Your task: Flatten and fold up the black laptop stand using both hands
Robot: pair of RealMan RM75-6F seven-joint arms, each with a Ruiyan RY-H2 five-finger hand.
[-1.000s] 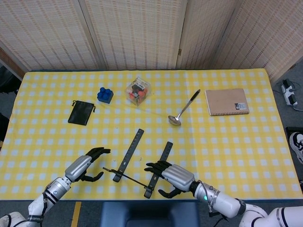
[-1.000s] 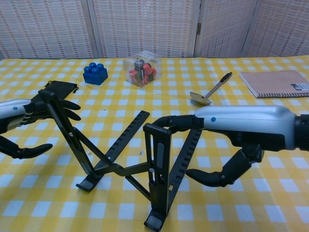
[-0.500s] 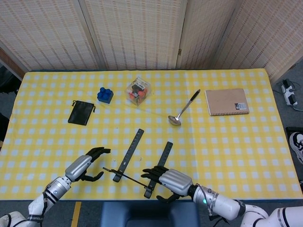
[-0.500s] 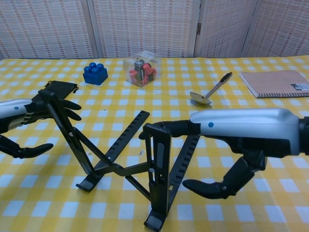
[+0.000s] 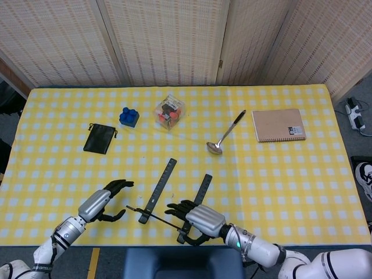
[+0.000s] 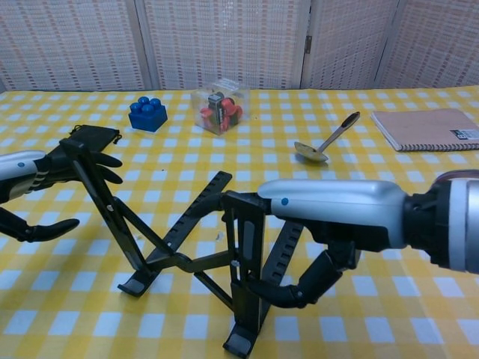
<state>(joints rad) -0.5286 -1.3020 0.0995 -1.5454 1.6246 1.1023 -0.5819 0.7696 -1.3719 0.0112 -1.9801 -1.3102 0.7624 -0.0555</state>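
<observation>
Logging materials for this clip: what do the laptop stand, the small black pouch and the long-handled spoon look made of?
Laptop stand: rigid matte black bars with notched edges, probably painted metal, possibly hard plastic.
Black pouch: soft dull fabric or faux leather; it lies limp with a drawstring at the top.
Spoon: shiny silvery bowl suggesting polished metal; the handle end looks darker, material unclear.

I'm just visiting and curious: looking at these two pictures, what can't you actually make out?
- Chest view: whether the right hand truly grips the black laptop stand; its own palm hides the contact.
- Chest view: the left hand is cut off by the frame's edge.
- Head view: the stand's raised shape is foreshortened from above.
- Both views: the contents of the clear box are too small to identify.
</observation>
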